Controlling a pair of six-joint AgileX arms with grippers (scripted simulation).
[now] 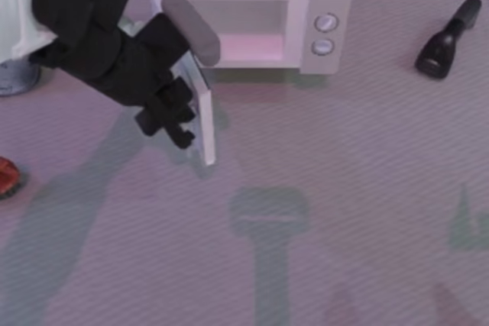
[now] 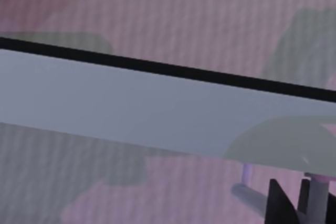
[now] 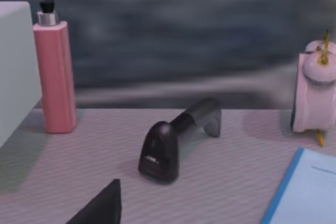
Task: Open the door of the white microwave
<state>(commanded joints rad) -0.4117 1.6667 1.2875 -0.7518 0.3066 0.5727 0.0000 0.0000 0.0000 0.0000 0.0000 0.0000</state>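
— Door status?
— Door (image 1: 205, 124) swung wide from the microwave (image 1: 260, 13) at the table's rear, left gripper (image 1: 177, 116) pinching its handle (image 2: 315, 198).
— Right gripper?
— Out of view.

Microwave (image 1: 256, 17) at table's (image 1: 344, 188) far edge, about at centre. Door (image 1: 200, 104) swung out from its left side, toward near edge. Left gripper (image 1: 179, 116) at door. Scanner (image 1: 447, 40) well right of microwave.
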